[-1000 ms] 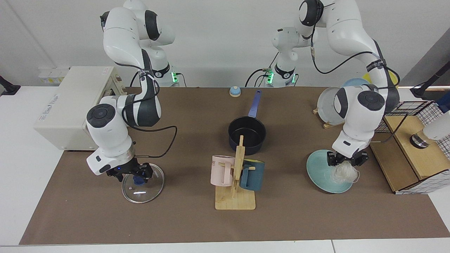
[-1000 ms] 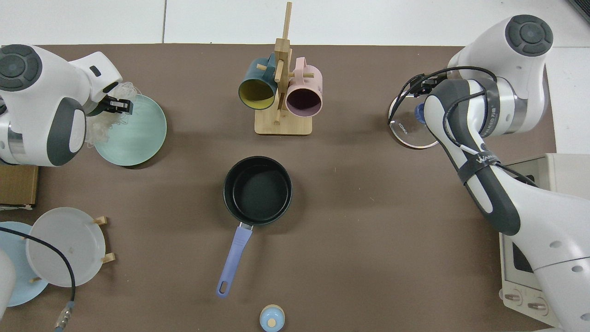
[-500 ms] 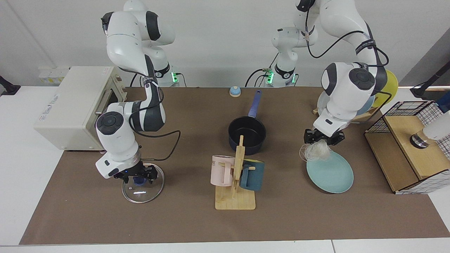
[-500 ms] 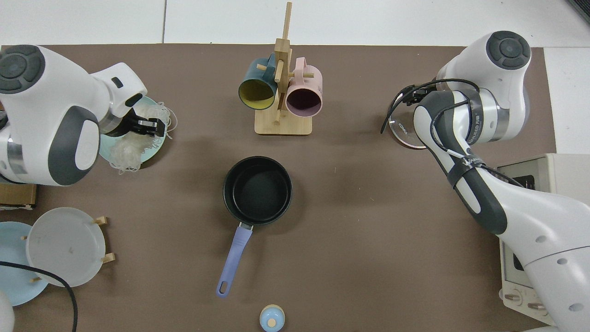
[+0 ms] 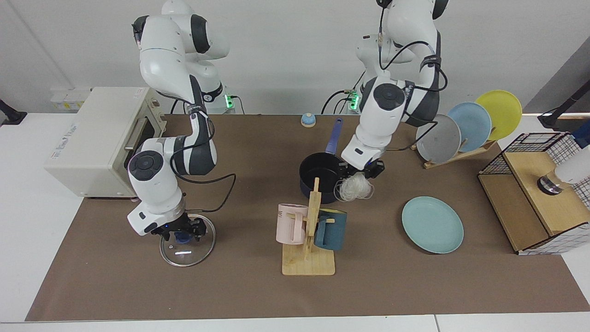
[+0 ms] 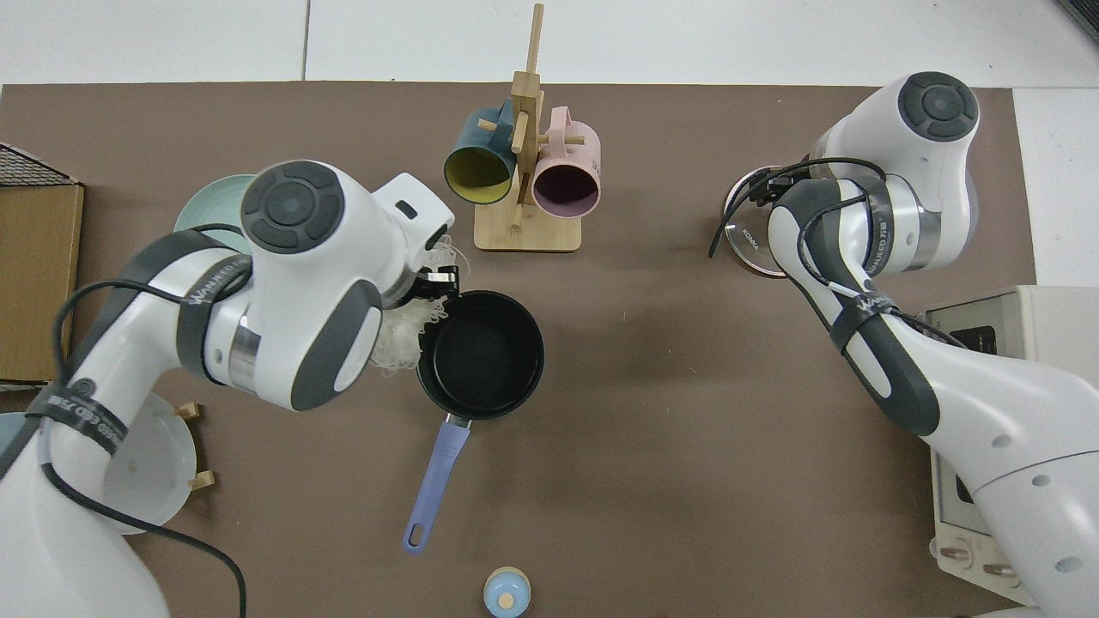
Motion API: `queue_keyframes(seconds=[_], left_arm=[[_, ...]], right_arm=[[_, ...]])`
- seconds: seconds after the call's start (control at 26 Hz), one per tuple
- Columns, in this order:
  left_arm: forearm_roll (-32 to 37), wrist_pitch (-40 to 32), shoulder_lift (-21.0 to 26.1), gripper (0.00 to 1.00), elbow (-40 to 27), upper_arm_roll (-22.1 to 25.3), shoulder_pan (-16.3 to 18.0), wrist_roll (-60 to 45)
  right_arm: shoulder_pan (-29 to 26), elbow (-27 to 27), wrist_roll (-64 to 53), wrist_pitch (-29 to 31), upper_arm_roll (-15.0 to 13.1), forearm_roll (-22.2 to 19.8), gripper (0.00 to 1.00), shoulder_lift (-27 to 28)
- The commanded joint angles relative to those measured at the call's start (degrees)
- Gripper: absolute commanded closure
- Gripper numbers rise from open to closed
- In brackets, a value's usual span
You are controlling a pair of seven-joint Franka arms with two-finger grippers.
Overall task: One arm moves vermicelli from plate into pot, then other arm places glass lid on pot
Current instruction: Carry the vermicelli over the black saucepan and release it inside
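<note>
My left gripper (image 5: 362, 171) is shut on the vermicelli (image 5: 354, 189), a white nest of strands dangling under it just beside the rim of the pot (image 5: 322, 177). From above, the vermicelli (image 6: 397, 342) hangs at the edge of the black pot (image 6: 489, 356), mostly outside it. The teal plate (image 5: 432, 224) lies bare, and the left arm half hides the plate (image 6: 206, 215) in the top view. The glass lid (image 5: 186, 248) rests flat on the mat. My right gripper (image 5: 182, 232) is low over it, open, with a finger on each side of the blue knob (image 5: 183, 238).
A wooden mug rack (image 5: 309, 240) with a pink and a dark-blue mug stands just in front of the pot. Its long blue handle (image 5: 333, 136) points toward the arm bases. A plate rack (image 5: 458, 157), a wire basket (image 5: 539, 193), a toaster oven (image 5: 99, 138) and a small bell (image 5: 308, 120) ring the mat.
My left arm lifted the vermicelli off the plate and carried it across to the pot's rim. The right arm shifted its posture slightly but stayed over the lid's knob.
</note>
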Motion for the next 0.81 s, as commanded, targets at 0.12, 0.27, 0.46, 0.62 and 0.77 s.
queue_keyframes(seconds=[0.12,0.27,0.46,0.62,0.77], left_arm=[[-0.19,9.93,-7.93,1.00,-14.01,1.18,-6.15,-9.10],[-0.02,16.26,-7.93,1.00,-18.59,1.10,-6.24,-9.19],[0.25,20.58,-6.26,0.99,-19.56,1.18,-6.07,-9.19],[0.51,20.58,-6.26,0.00,-19.39,1.27,-5.98,-10.24],[0.51,19.80,-6.61,0.00,-18.42,1.36,-5.80,-11.56]], right_arm=[[-0.56,-1.55,-3.14,1.64,0.50,-0.44,0.78,-0.66],[-0.47,-1.55,-3.05,1.55,0.50,-0.35,1.00,-0.66],[-0.56,-1.55,-3.14,1.55,0.41,-0.26,1.00,-0.66],[-0.56,-1.46,-3.05,1.55,0.41,-0.26,1.00,-0.75],[-0.03,-1.29,-2.44,0.85,0.32,0.36,1.00,-1.97]])
